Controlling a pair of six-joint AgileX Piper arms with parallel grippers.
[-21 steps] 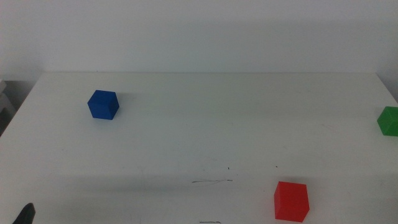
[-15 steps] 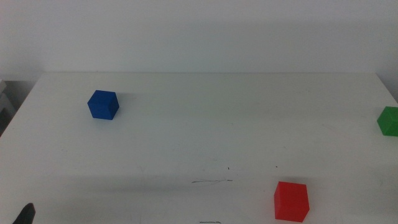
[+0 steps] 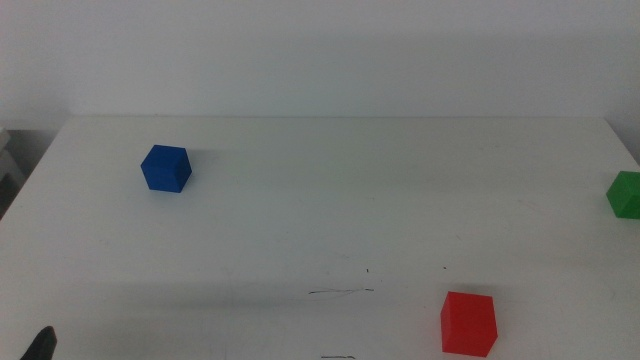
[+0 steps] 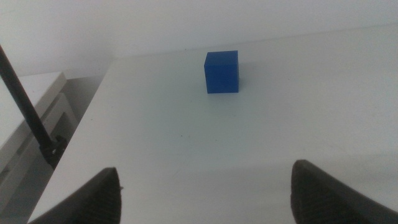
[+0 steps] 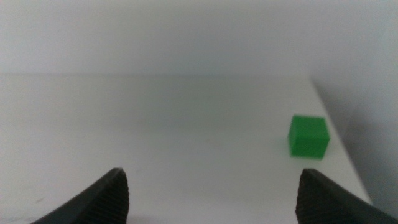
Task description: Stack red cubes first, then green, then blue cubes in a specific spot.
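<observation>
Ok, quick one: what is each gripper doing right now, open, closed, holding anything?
Left gripper: open, holding nothing, facing the blue cube.
Right gripper: open, holding nothing, with the green cube ahead of it.

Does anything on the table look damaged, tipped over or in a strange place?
Nothing looks damaged or tipped. The small blue cube, small red cube and small green cube sit flat and far apart; the green one is near the white table's right edge.

The blue cube, red cube and green cube look like solid matt plastic — plain, smooth faces. The white table is smooth with a dull sheen — faintly scuffed at lower centre.
</observation>
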